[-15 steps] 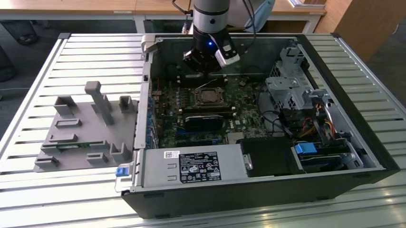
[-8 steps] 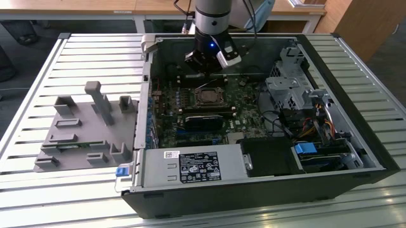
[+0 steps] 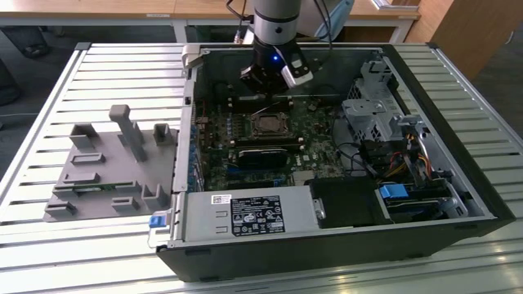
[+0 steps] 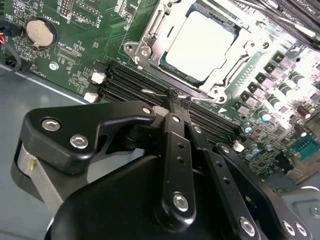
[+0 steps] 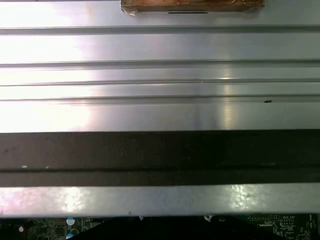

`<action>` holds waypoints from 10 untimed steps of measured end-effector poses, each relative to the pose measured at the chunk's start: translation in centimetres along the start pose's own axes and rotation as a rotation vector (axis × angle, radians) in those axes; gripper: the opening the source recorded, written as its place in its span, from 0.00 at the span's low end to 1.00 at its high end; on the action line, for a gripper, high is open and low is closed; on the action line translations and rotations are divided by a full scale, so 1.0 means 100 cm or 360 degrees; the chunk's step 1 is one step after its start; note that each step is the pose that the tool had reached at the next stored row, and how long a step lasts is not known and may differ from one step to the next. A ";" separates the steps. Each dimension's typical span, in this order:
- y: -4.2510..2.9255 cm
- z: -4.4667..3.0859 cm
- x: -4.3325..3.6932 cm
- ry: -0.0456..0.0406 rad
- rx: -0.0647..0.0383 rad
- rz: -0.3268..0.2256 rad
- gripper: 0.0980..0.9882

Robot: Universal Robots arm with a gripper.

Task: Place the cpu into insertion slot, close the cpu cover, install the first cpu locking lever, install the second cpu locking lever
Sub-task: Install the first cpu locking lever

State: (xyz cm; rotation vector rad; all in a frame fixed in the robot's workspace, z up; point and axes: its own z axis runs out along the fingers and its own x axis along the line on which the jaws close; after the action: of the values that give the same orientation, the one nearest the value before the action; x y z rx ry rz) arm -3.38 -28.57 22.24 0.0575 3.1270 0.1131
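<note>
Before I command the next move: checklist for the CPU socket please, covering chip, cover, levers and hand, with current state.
1. cpu seated flat in the insertion slot: ok.
2. cpu cover down flat around the chip: ok.
3. Locking levers latched: cannot tell; one wire lever lies at the tips of the hand.
4. hand shut, tips together: ok.
5. hand touching the wire lever: cannot tell.
6. hand clear of the memory slots: cannot tell; its tips sit just above them.
</note>
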 end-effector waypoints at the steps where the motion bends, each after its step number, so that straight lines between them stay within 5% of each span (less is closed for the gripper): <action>1: 0.0001 0.0003 -0.0003 0.0000 0.0000 0.0000 0.01; 10: 0.0008 0.0030 -0.0028 0.0000 0.0000 0.0000 0.01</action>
State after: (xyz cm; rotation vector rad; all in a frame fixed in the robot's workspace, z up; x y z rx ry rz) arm -3.10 -28.47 21.95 0.0574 3.1272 0.1127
